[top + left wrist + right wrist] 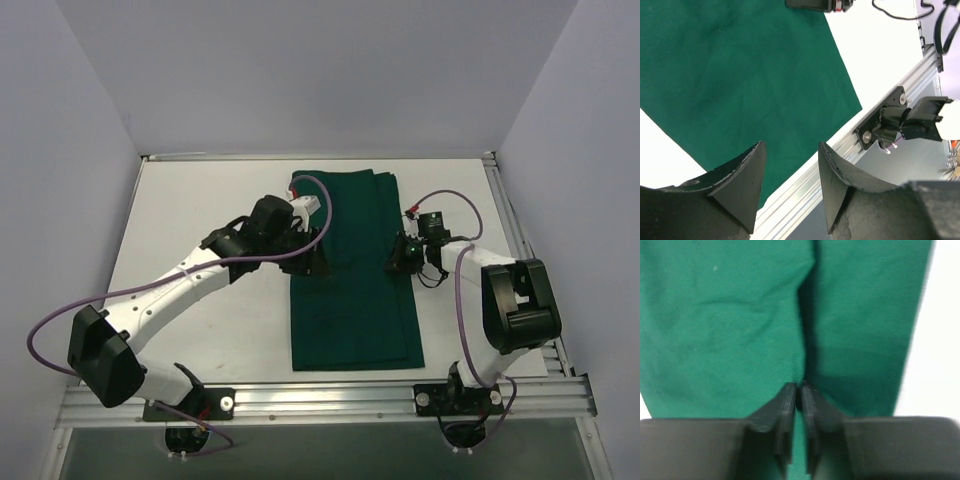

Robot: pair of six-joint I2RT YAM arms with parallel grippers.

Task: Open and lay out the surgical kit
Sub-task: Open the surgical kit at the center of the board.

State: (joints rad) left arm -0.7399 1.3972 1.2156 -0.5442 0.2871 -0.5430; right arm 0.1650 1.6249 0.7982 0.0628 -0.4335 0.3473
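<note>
The dark green cloth (352, 295) lies as a long folded strip in the middle of the white table. No steel tray or instruments show; I cannot tell whether they are under the cloth. My left gripper (318, 255) is at the cloth's left edge, open and empty; in the left wrist view its fingers (747, 180) hang above the cloth (740, 75). My right gripper (393, 258) is at the cloth's right edge. In the right wrist view it (797, 389) is shut, pinching a raised fold of the cloth (730, 330).
The white table (200, 220) has an aluminium rail (320, 400) along its near edge, also seen in the left wrist view (805, 190). The right arm's base mount (885, 125) sits on that rail. Grey walls close in three sides.
</note>
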